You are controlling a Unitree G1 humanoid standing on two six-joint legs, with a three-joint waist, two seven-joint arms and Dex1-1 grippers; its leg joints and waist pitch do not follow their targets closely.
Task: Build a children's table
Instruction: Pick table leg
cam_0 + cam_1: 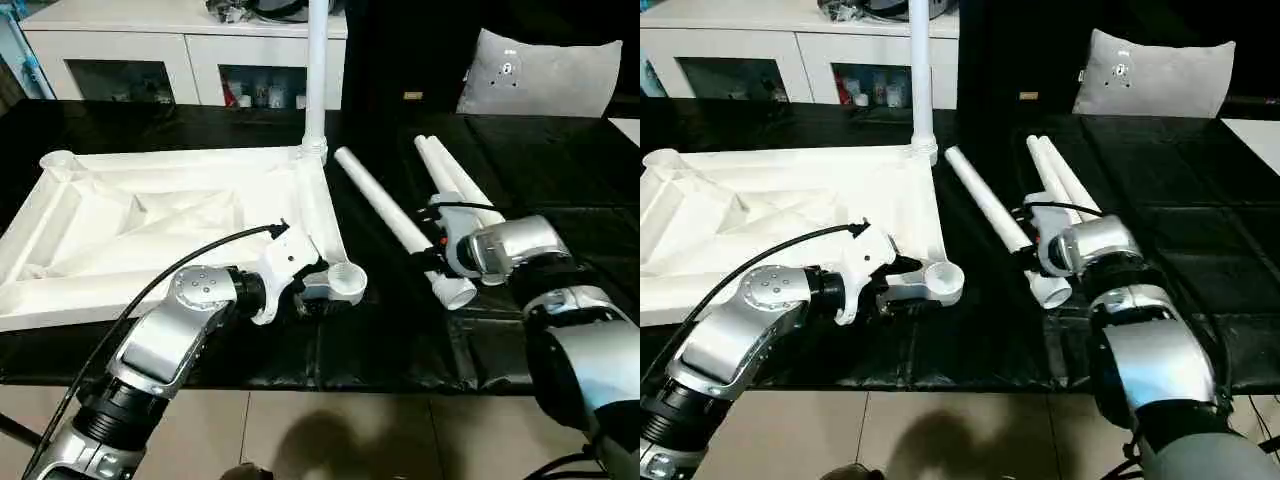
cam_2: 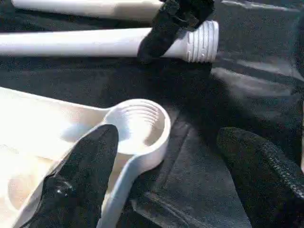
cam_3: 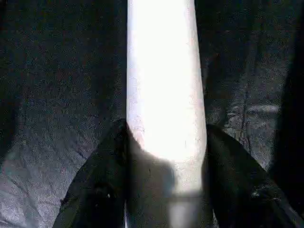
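At tabletop (image 1: 150,215) near corner socket (image 1: 345,280) | left gripper (image 2: 161,175) jaws released | right gripper (image 3: 164,156) jaws grasping leg (image 1: 395,225)

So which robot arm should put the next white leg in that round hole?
Probably the right: its tool already straddles the long white plastic tube leg. The left tool sits open at the tabletop's round threaded corner socket, well placed to steady it.

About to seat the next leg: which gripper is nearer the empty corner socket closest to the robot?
Left. The left gripper straddles the corner socket, fingers open either side. The right gripper is off to the right, closed around a loose leg.
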